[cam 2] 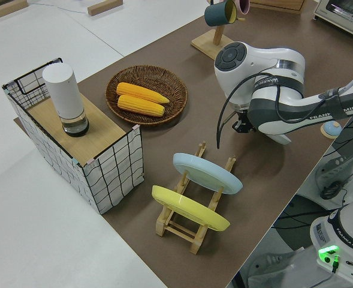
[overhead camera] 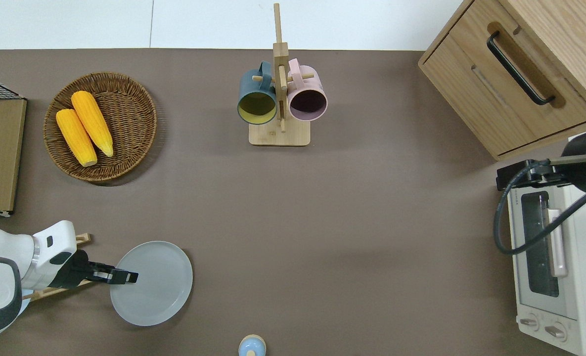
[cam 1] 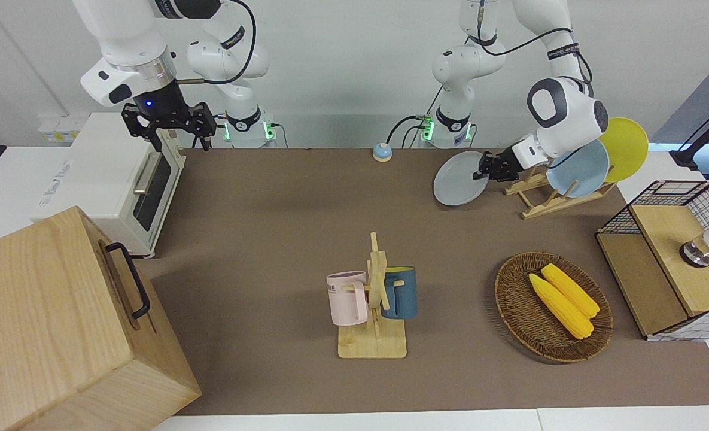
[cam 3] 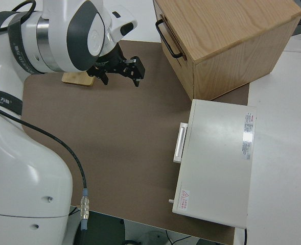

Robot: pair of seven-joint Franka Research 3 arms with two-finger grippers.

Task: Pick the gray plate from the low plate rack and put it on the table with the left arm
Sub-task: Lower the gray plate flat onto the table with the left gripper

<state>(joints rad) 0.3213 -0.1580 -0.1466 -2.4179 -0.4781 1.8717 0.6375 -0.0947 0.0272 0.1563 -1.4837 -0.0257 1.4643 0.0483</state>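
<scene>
The gray plate (cam 1: 457,179) (overhead camera: 154,284) lies almost flat, low over the brown table (cam 1: 270,239) (overhead camera: 347,222), beside the low plate rack (cam 1: 536,200) (overhead camera: 82,239) (cam 2: 191,225). I cannot tell whether it touches the mat. My left gripper (cam 1: 489,167) (overhead camera: 124,277) is opening at the plate's rim on the rack's side. The rack holds a light blue plate (cam 1: 578,167) (cam 2: 206,173) and a yellow plate (cam 1: 628,143) (cam 2: 188,209). In the left side view the arm hides the gray plate. My right gripper (cam 1: 169,129) (cam 3: 120,71) is open, and that arm is parked.
A mug stand (cam 1: 375,299) (overhead camera: 279,99) with a pink and a blue mug stands mid-table. A wicker basket (cam 1: 504,299) (overhead camera: 139,99) holds two corn cobs. A blue bell (cam 1: 382,152) (overhead camera: 251,346), a toaster oven (cam 1: 109,179), a wooden drawer box (cam 1: 61,323) and a wire crate (cam 1: 671,257) ring the table.
</scene>
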